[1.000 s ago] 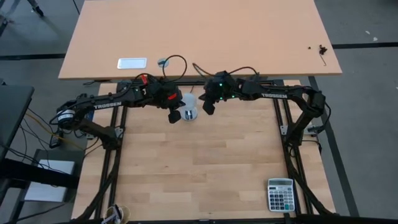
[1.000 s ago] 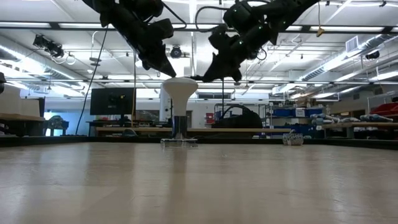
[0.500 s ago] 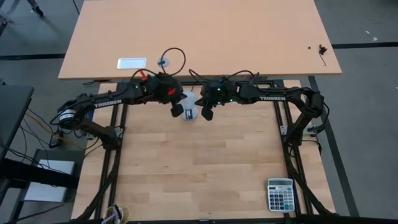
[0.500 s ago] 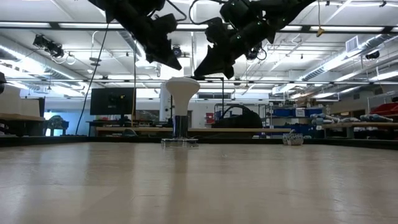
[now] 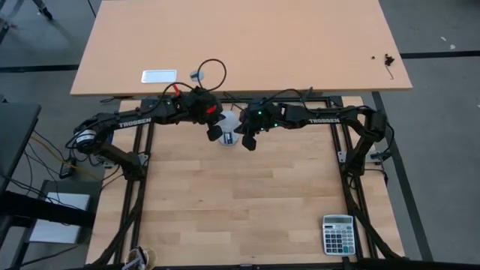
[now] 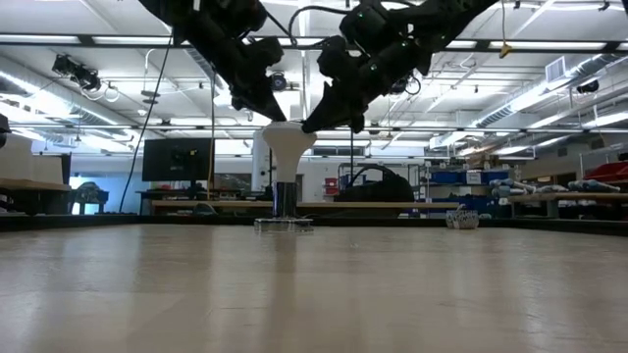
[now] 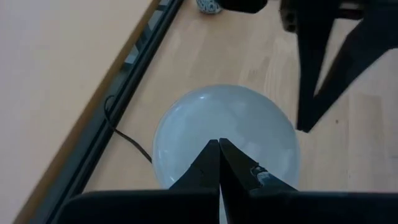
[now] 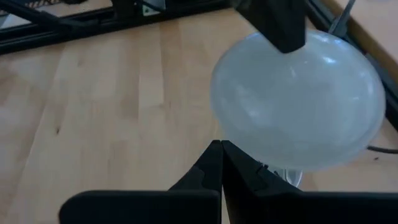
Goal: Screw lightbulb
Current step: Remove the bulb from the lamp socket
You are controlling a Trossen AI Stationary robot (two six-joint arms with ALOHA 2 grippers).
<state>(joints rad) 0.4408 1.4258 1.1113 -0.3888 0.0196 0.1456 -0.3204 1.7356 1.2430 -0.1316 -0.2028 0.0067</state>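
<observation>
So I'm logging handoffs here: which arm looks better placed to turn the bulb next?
Probably left, narrowly. The left tool sits over the lightbulb head, fingers shut; the right tool is at its rim, also shut. Neither grips it.

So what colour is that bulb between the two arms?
White, slightly translucent. The bulb shows best in the left wrist view, its rounded head seen from above.

Two dark, jointed arms, each lettered TROSSEN in white along the forearm. Red patch near the left gripper; small green lights glowing by the right gripper. Thin black cables looping over both wrists. Tapered, matte-black fingers ending in narrow tips.
</observation>
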